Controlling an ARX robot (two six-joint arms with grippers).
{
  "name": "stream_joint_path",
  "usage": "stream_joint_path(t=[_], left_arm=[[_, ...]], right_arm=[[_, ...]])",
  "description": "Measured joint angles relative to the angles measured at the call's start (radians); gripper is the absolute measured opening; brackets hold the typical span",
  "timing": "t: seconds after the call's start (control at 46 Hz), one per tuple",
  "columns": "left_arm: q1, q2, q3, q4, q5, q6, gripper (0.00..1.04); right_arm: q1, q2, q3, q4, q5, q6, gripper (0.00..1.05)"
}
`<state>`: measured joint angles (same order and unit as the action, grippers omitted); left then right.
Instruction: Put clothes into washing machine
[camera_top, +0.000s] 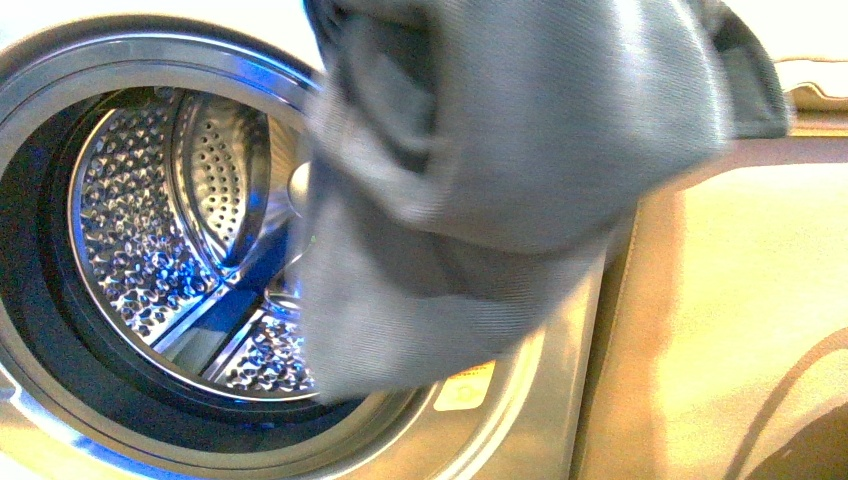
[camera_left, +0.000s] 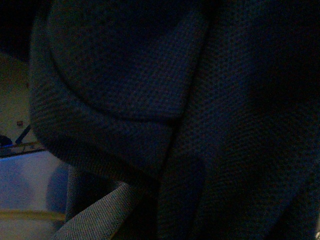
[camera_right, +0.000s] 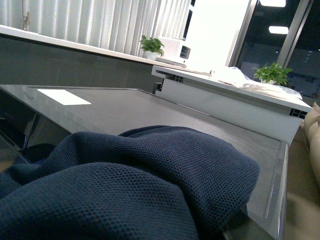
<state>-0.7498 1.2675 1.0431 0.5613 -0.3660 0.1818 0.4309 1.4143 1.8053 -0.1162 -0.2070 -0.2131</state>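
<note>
The clothes (camera_top: 500, 170), a dark navy knit garment, hang bunched in front of the right half of the washing machine's open porthole. The washing machine (camera_top: 90, 420) is silver-grey, with a dark rubber rim (camera_top: 40, 290), a perforated steel drum (camera_top: 150, 240) and a yellow-orange warning sticker (camera_top: 468, 385). Neither gripper shows in any view; the fabric hides both. In the left wrist view the clothes (camera_left: 165, 115) fill the picture, near black-blue. In the right wrist view the clothes (camera_right: 125, 185) cover the lower part, lying over the machine's grey top (camera_right: 130, 107).
A beige panel (camera_top: 740, 320) stands right of the washer. Beige padded fabric (camera_top: 815, 85) lies at the upper right. In the right wrist view a white ledge (camera_right: 225, 95) with potted plants (camera_right: 151, 46) runs behind the machine's top.
</note>
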Motion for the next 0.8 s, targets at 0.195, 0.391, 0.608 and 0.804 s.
stream_joint_path(t=[0.195, 0.391, 0.608, 0.804], left_arm=[[0.046, -0.070, -0.080, 0.000, 0.037, -0.029, 0.08], [0.131, -0.132, -0.161, 0.000, 0.097, -0.060, 0.08], [0.253, -0.183, -0.243, 0.002, 0.184, -0.101, 0.08], [0.459, -0.228, -0.330, -0.009, 0.338, -0.223, 0.08]], right_arm=[[0.000, 0.000, 0.000, 0.000, -0.002, 0.000, 0.40], [0.000, 0.000, 0.000, 0.000, -0.008, -0.001, 0.67], [0.002, 0.000, -0.001, 0.000, -0.010, -0.007, 0.93], [0.010, 0.016, -0.016, -0.005, -0.027, -0.025, 0.97]])
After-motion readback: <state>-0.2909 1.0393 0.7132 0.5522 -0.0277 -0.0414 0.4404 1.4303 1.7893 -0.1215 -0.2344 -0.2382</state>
